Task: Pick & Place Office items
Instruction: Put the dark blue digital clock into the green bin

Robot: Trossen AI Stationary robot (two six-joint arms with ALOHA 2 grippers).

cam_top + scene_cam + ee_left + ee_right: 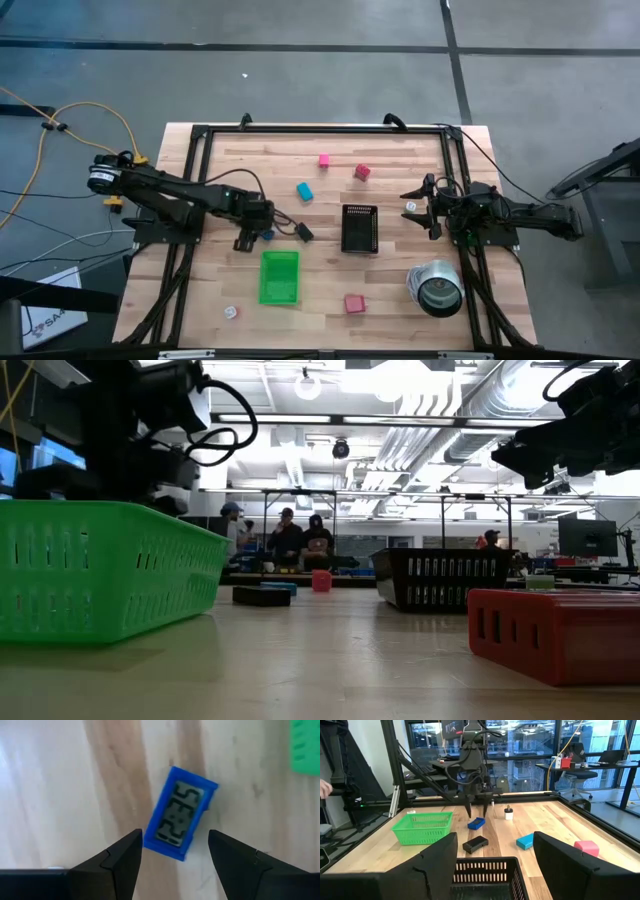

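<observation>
From above, the left gripper (254,234) sits over the middle-left of the table (400,290), and its own body covers most of the dark blue piece (268,236) beneath it; only a sliver of blue shows. A small white piece (231,312) near the front edge is too tiny to make out in detail. The black piece (303,233) lies just beside the gripper, the green tray (279,277) in front of it. The light blue piece (305,191), the pink piece (324,159) and a red piece (362,172) lie toward the far side, apart from one another; a second red piece (354,303) lies near the front, close to the silver can (436,287). The right gripper (419,207) waits beside the black basket (359,228).

At table height the green tray wall (100,565) and the near red piece (555,632) fill the foreground, cut off at the edges; the left gripper's fingertips are out of sight here. People stand far behind the table.

The left wrist camera shows the dark blue piece (180,813) lying tilted on the wood, with a grey display on its face. The two fingers (120,857) stand half apart, either side of its near end, gripping nothing; whether they touch it is unclear.

The right wrist camera shows its own fingers (435,857) spread wide and empty above the basket (485,870), with the left gripper (477,813) poised over the dark blue piece (476,823)
</observation>
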